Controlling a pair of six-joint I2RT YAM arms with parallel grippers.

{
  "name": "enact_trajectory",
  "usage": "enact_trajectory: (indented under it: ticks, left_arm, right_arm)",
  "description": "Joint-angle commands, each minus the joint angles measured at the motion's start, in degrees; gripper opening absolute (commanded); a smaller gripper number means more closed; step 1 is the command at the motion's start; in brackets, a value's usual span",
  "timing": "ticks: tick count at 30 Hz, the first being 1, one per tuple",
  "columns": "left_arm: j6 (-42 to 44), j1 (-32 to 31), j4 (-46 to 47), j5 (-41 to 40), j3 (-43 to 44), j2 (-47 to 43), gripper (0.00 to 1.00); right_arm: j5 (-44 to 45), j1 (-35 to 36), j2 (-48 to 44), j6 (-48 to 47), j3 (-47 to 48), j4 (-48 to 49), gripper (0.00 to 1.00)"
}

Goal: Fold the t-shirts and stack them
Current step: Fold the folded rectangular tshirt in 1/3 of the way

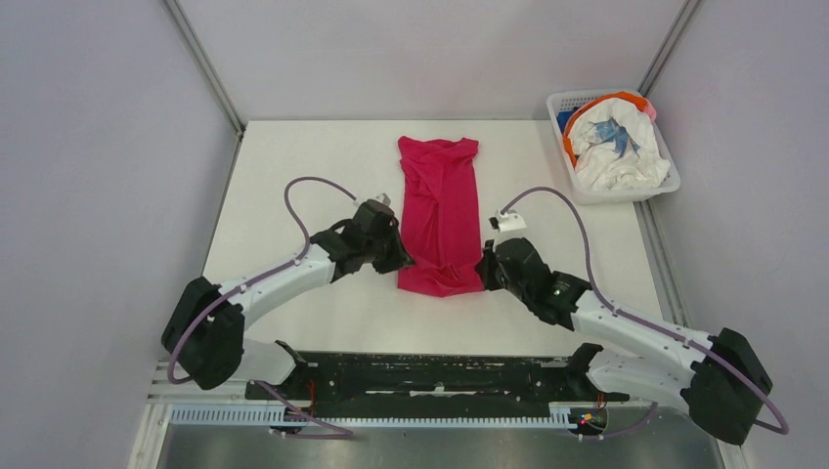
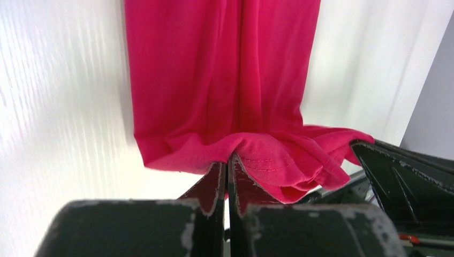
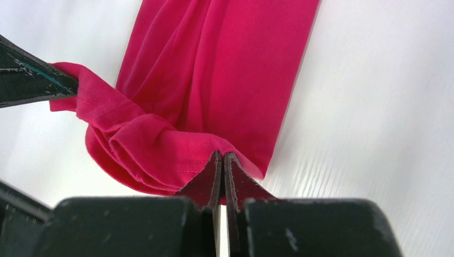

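Your left gripper [image 2: 227,159] pinches near hem of red shirt [image 1: 440,200] | right gripper [image 3: 222,156] pinches same hem | shirt lies mid-bench, a long strip toward far edge | white shirt [image 1: 626,151] in basket [image 1: 626,196], far-right corner

Lab test cell, grey panel walls [image 1: 98,147], metal posts [image 1: 203,66], white table [image 1: 293,156]

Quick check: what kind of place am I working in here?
Looks like a lab robot cell, not a home: a white table boxed in by plain grey panels, a metal rail carrying the left arm and right arm, a basket of shirts beyond the red shirt.
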Motion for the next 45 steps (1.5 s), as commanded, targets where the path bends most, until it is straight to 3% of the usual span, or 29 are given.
enact_trajectory:
  ticks: [1,12,22,25,29,30,31,33,34,35,37,41,45]
  left_arm:
    - [5.88,5.09,2.81,4.27,7.02,5.93,0.02]
    - [10.64,10.95,-1.16,1.18,25.35,23.49,0.02]
    - [11.28,15.42,-1.97,2.07,33.87,32.80,0.02]
    - [11.96,16.11,-1.89,3.03,35.48,35.07,0.10]
    - [12.70,17.07,-2.91,3.87,38.34,37.99,0.27]
    - [12.84,17.49,-2.82,3.99,39.20,38.33,0.37]
    - [12.87,17.98,-2.69,3.98,40.10,38.52,0.58]
    - [13.19,18.90,-2.84,3.88,42.12,38.31,0.76]
    - [13.42,19.36,-3.04,4.04,42.77,37.74,0.93]
    - [13.73,19.50,-3.08,3.88,43.13,36.76,0.99]
    - [14.39,19.56,-3.04,2.94,42.17,33.99,1.00]
    - [14.05,19.52,-2.28,2.96,34.77,27.59,1.00]
    - [12.23,19.34,0.73,4.97,22.35,19.77,1.00]
  right_arm:
    - [-1.78,-4.96,7.26,-5.98,8.04,4.88,0.00]
    - [-8.70,-15.83,25.92,-11.24,22.85,8.55,0.00]
    - [-16.18,-23.53,37.31,-12.04,28.70,14.06,0.00]
    - [-19.04,-24.90,40.40,-12.23,30.56,14.31,0.00]
    - [-20.03,-26.64,44.07,-12.31,33.15,14.97,0.19]
    - [-20.99,-27.26,45.35,-12.41,34.53,14.88,0.29]
    - [-21.67,-27.95,46.36,-12.37,36.38,14.46,0.38]
    - [-22.65,-29.22,48.04,-12.44,39.28,13.18,0.57]
    - [-22.93,-29.49,48.06,-13.00,40.02,12.48,0.66]
    - [-22.87,-29.59,47.42,-13.71,40.06,12.02,0.78]
    - [-23.98,-29.57,44.71,-14.72,37.44,12.76,0.98]
    - [-30.85,-28.32,37.64,-17.51,28.64,16.08,0.98]
    - [-33.69,-22.58,33.48,-22.02,23.65,14.11,0.98]
